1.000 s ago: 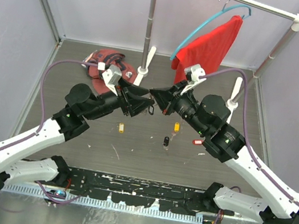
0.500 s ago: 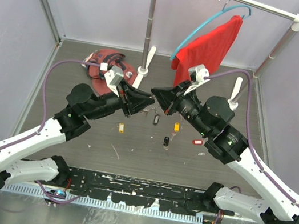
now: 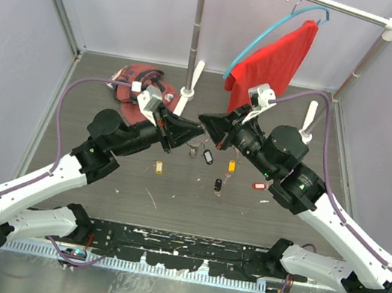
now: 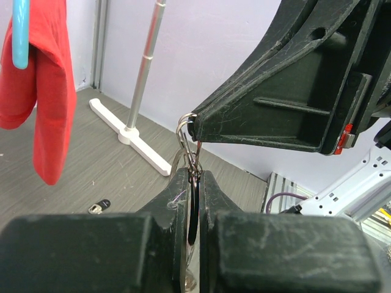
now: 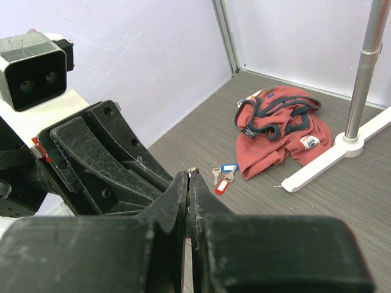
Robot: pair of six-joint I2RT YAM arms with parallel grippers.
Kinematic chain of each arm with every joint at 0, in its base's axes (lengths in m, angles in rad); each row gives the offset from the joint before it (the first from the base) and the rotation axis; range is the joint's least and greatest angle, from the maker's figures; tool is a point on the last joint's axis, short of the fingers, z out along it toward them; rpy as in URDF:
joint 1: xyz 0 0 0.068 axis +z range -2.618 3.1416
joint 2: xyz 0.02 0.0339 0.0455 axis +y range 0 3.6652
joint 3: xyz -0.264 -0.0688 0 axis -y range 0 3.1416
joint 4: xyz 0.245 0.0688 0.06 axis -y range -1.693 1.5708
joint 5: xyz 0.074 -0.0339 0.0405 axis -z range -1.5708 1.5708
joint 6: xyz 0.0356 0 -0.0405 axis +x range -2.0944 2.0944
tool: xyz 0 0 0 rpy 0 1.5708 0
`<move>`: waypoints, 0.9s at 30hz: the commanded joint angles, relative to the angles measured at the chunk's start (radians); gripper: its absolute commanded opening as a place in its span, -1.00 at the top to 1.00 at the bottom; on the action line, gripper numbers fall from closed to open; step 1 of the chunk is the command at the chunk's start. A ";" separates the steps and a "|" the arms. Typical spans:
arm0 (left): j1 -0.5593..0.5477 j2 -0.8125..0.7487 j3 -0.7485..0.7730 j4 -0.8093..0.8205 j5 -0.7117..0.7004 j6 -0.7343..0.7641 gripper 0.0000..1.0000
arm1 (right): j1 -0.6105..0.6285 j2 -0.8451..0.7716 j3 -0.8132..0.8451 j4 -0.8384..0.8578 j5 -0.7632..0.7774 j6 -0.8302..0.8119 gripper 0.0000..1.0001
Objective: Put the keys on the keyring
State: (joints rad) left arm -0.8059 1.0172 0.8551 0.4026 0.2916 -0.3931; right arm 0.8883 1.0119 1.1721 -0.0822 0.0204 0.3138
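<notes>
Both grippers meet tip to tip above the table's middle. My left gripper (image 3: 192, 132) is shut on the thin metal of the keyring (image 4: 187, 137). My right gripper (image 3: 204, 126) is shut on the keyring's upper edge (image 5: 192, 172); its fingertip (image 4: 201, 125) shows in the left wrist view. A silver key (image 3: 194, 148) and a black tag (image 3: 209, 156) hang below the two tips. Loose keys lie on the table: yellow tags (image 3: 158, 165) (image 3: 231, 166), black (image 3: 217, 185), red (image 3: 257, 185), and a blue and red pair (image 5: 225, 175).
A crumpled red garment (image 3: 137, 83) lies at the back left. A metal rack stands behind on a white foot (image 3: 193, 78), with a red cloth (image 3: 275, 62) on a blue hanger. Purple walls close in the sides.
The hanging key and black tag have dropped and swung out to the right below the tips. The right gripper has shifted slightly right. The left gripper has closed; the right stays shut.
</notes>
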 commanded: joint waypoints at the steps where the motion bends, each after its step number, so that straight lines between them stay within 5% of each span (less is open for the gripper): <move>1: 0.002 -0.009 0.009 0.065 -0.016 0.011 1.00 | 0.004 -0.027 0.048 0.050 -0.027 0.011 0.97; 17: 0.001 -0.028 -0.035 0.153 0.031 0.028 1.00 | 0.003 -0.010 0.096 0.014 -0.154 -0.025 0.84; 27: 0.001 -0.064 -0.063 0.182 0.047 0.066 1.00 | 0.002 -0.072 0.107 -0.033 -0.165 -0.100 0.38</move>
State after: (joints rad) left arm -0.8059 0.9829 0.8070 0.5186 0.3325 -0.3622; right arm 0.8871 0.9985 1.2255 -0.1261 -0.1444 0.2543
